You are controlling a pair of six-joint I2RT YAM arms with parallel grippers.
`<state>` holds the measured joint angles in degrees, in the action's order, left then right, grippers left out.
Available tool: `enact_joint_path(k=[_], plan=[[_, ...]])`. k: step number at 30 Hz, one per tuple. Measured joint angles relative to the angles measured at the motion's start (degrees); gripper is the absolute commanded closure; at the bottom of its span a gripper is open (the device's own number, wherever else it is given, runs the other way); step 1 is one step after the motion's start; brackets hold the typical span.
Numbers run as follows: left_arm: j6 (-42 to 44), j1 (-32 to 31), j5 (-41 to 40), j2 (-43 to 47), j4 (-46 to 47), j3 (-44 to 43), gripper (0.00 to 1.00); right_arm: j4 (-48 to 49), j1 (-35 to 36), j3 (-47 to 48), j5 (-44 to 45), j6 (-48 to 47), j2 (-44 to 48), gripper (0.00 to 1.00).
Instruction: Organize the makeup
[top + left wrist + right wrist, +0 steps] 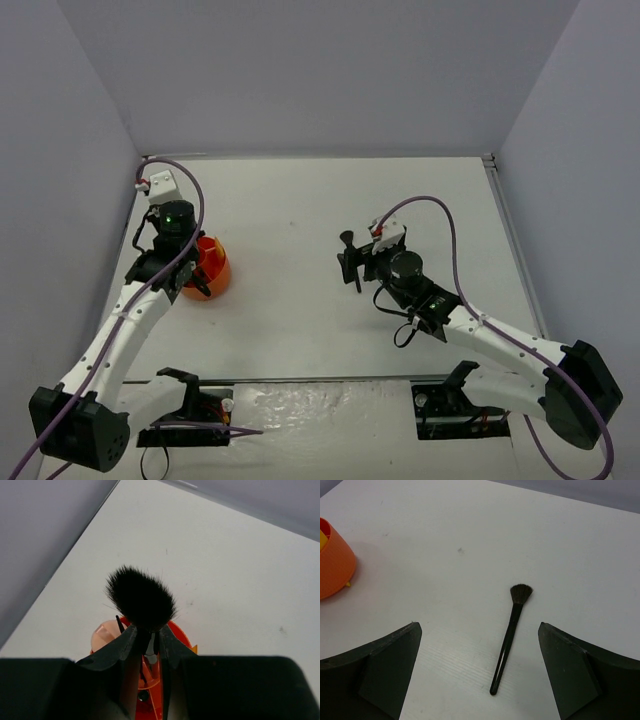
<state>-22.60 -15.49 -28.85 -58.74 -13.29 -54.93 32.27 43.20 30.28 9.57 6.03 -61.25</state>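
My left gripper (148, 635) is shut on a fluffy black brush (141, 597), bristles up, held right over the round orange tub (185, 635). A pale pink puff (104, 636) and a thin black pencil (120, 625) stand in the tub. In the top view the left gripper (190, 275) hangs over the tub (214, 272). My right gripper (479, 630) is open and empty above a thin black brush (510, 632) that lies flat on the table between its fingers. In the top view the right gripper (351, 266) is at mid-table over that brush (348, 241).
The orange tub's outer wall (334, 562) shows at the far left of the right wrist view. Grey walls enclose the white table (300, 200) at the left, back and right.
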Motion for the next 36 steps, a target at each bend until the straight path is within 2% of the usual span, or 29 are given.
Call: enact_joint_path(k=[5, 7, 11, 13, 15, 16, 20, 29, 36], plan=[[-0.64, 1.86, -0.50, -3.13, 3.11, 3.77, 0.97, -0.13, -1.32, -0.74, -0.18, 0.59, 0.37, 0.00], [-0.97, 1.86, -0.80, -3.44, 4.68, 5.80, 0.93, -0.23, -1.60, -0.76, -0.18, 0.97, 0.39, 0.00], [-1.69, 1.86, -0.97, -3.66, 6.07, 8.10, 0.63, -0.42, -1.66, -0.77, -0.44, 1.40, 0.38, 0.00], [-2.14, 1.86, -1.08, -3.79, 6.64, 8.14, 0.51, -0.46, -1.67, -0.76, -0.44, 1.49, 0.33, 0.00], [-2.66, 1.86, -1.16, -3.78, 6.98, 8.14, 0.30, -0.76, -1.81, -0.75, -0.39, 1.72, 0.03, 0.00], [-2.89, 1.86, -1.23, -3.78, 7.06, 8.14, 0.22, -0.99, -1.93, -0.74, -0.37, 1.84, -0.19, 0.00], [-3.79, 1.86, -1.25, -3.13, 5.28, 7.89, 0.04, -4.03, -2.32, 0.66, 0.31, 2.87, -3.14, 0.00], [-4.40, 1.86, 0.06, 4.80, -7.96, -1.13, 0.03, -11.83, -2.78, 7.87, 2.48, 7.05, -12.88, 0.00], [-1.32, 2.02, 10.29, 12.47, -16.64, -6.57, 0.03, -16.02, -4.26, 12.79, 3.31, 10.26, -22.19, 0.05]])
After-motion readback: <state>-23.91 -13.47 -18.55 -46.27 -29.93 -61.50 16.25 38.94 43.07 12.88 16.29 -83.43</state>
